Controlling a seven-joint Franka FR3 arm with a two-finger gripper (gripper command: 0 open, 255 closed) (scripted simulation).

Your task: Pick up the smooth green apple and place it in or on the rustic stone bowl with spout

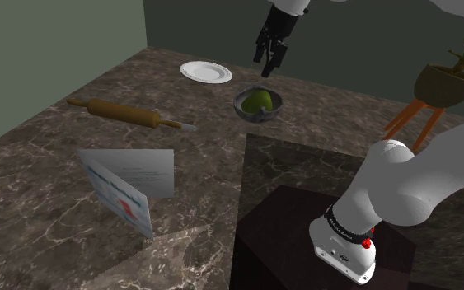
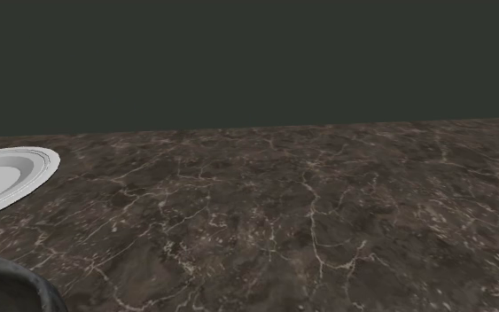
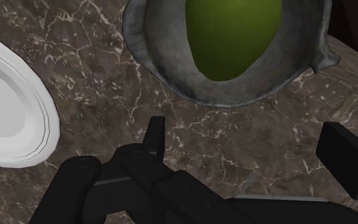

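The green apple lies inside the grey stone bowl on the dark marble counter. In the wrist view the apple rests in the bowl, whose small spout sticks out at one side. My black gripper hangs in the air above the bowl, a little toward the back wall, with its fingers spread apart and nothing between them. In the second exterior view a sliver of the bowl's rim pokes in at the lower left corner.
A white plate sits near the back of the counter, beside the bowl; it also appears as the plate and the plate. A wooden rolling pin and a standing card lie toward the shoulder view's left. A potted plant stands at the right.
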